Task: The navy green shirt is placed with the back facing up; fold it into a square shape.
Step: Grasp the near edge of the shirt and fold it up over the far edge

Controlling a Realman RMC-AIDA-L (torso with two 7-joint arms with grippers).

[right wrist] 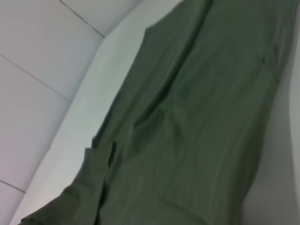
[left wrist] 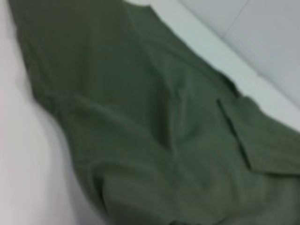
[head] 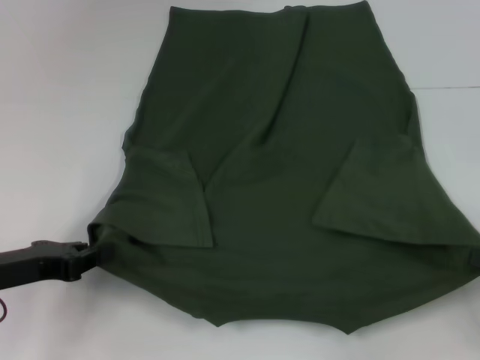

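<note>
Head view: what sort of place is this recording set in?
Probably a lab bench for cloth folding: a plain white table holds only the navy green shirt, the left gripper sits at its near corner, and pale panelled walls stand behind.

I see the navy green shirt (head: 285, 135) as a plain dark olive green all over, with no print or pattern. Under it the bench (head: 60, 112) reads white. My left claw (head: 88, 251) at the shirt's corner is black.
</note>
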